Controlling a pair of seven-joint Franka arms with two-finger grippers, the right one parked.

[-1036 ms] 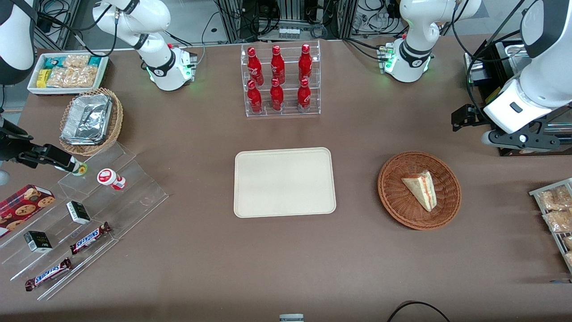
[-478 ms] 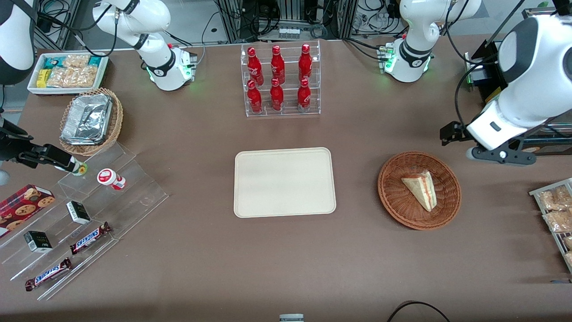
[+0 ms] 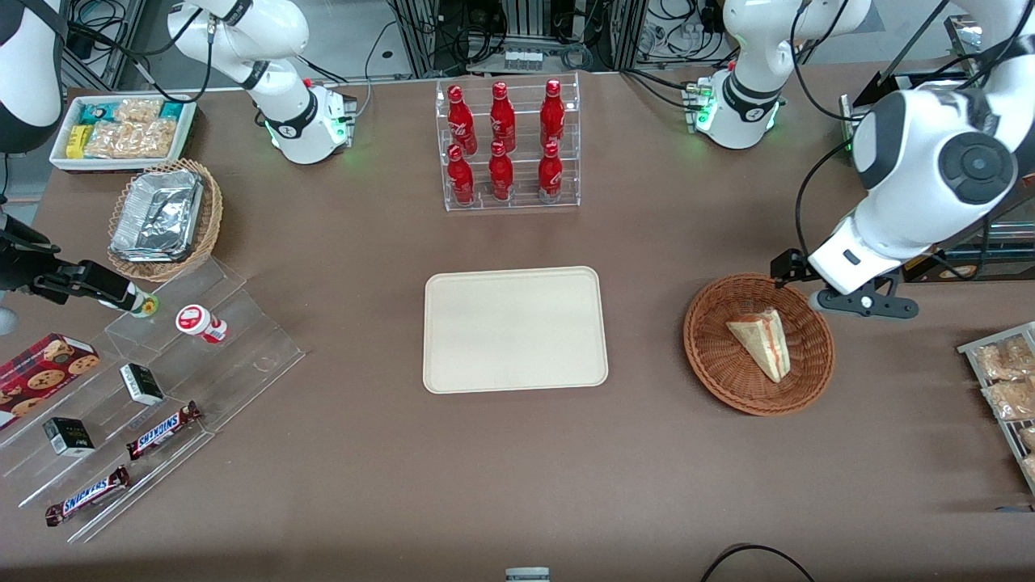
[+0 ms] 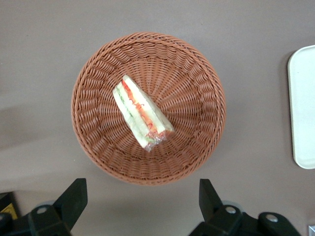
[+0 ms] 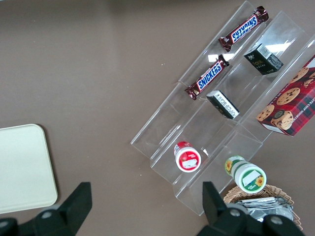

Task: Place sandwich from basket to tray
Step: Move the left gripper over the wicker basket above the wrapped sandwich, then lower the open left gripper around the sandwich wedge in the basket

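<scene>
One sandwich (image 4: 141, 117) lies in the wicker basket (image 4: 197, 73); my end effector (image 4: 142, 199) hovers above its rim, fingers spread. Descending off-centre could crush the soft bread or snag wicker.
</scene>
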